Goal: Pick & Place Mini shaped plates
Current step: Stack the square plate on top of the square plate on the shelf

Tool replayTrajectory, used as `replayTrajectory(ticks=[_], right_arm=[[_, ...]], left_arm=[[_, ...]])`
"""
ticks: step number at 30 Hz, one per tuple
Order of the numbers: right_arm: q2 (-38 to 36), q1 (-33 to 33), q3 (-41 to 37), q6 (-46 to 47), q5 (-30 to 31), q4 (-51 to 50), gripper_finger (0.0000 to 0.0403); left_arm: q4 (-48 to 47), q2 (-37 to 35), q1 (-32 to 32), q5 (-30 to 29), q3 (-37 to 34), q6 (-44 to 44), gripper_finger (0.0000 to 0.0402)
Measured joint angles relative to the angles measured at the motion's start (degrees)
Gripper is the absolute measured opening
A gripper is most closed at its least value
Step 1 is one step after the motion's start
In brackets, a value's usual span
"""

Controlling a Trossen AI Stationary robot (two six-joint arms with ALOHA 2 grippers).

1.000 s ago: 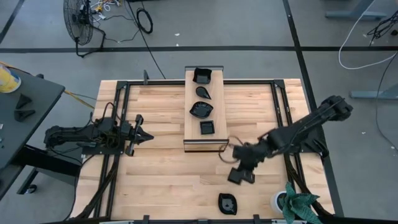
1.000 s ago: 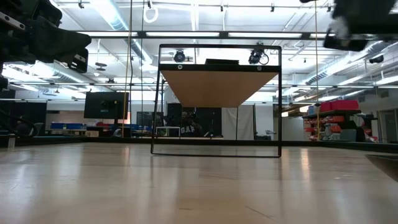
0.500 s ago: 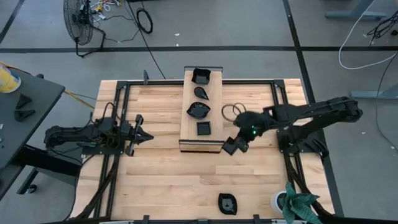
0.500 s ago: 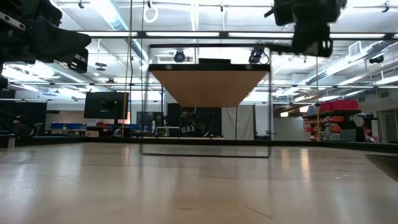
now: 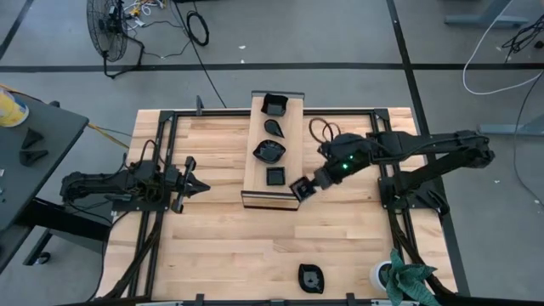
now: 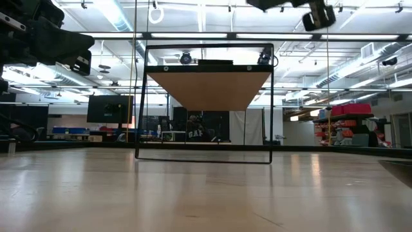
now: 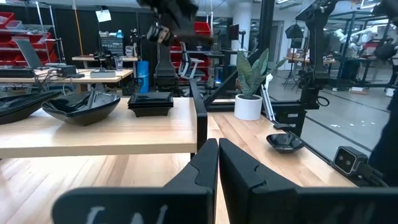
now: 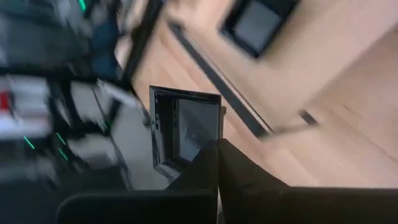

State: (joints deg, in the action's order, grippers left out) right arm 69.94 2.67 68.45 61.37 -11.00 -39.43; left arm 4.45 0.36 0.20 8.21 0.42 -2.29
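Near edge of table [image 5: 221,255]: one black dish [image 5: 311,278] lies alone toward the right corner; beside it, at the corner, a white pot with a green plant [image 5: 399,276].

Mid-table: right jaws [image 5: 308,186] are clamped on a small square black plate [image 5: 302,188], held in the air just off the near right corner of the raised wooden board [image 5: 291,127]. The right wrist view shows the square plate [image 8: 186,134] pinched at its rim between the closed fingers [image 8: 233,165].

On the board, near to far: small square dish [image 5: 275,177], wavy-edged bowl [image 5: 270,151], leaf-shaped dish [image 5: 274,126], deeper square dish [image 5: 274,104] at the far end. The board stands on a black wire frame [image 6: 205,103].

Left edge: left jaws [image 5: 197,184] are closed together, holding nothing, parked well above the table and well apart from the board.
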Motion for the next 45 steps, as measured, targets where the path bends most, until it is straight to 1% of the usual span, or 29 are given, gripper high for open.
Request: replayTrajectory(ticks=[4, 7, 11, 16, 22, 29, 36, 42, 45], right_arm=[[2.64, -0.89, 4.34, 8.13, 6.03, 1.03, 0.0000], [5.05, -1.33, 6.14, 15.84, 9.56, 1.39, 0.0000], [8.38, -1.30, 6.25, 24.75, 10.59, 5.01, 0.0000], [11.92, -1.13, 6.25, 32.15, 12.67, 6.94, 0.0000], [15.09, -1.15, 6.25, 33.94, 14.05, 7.45, 0.0000], [17.83, -1.35, 6.22, 33.07, 14.99, 7.99, 0.0000], [17.94, -2.82, 4.45, 30.01, 15.27, 8.90, 0.0000], [17.94, -2.85, 4.24, 28.13, 14.76, 10.75, 0.0000], [17.94, -2.83, 4.24, 28.11, 14.55, 11.05, 0.0010]], left_arm=[[-0.02, 0.00, -0.02, 0.00, 0.00, -0.01, 0.0018], [0.00, 0.00, -0.02, 0.00, -0.02, -0.02, 0.0018], [-0.01, 0.00, -0.02, 0.00, -0.02, -0.02, 0.0018], [-0.02, 0.00, 0.00, 0.00, -0.02, 0.00, 0.0018], [-0.02, 0.00, -0.01, 0.00, -0.02, -0.02, 0.0018], [0.00, 0.00, -0.02, 0.00, -0.02, -0.02, 0.0018], [-0.02, 0.00, -0.02, 0.00, 0.00, -0.02, 0.0018], [0.00, 0.00, -0.02, 0.00, -0.02, -0.02, 0.0018], [0.00, 0.00, -0.02, 0.00, -0.01, -0.02, 0.0018]])
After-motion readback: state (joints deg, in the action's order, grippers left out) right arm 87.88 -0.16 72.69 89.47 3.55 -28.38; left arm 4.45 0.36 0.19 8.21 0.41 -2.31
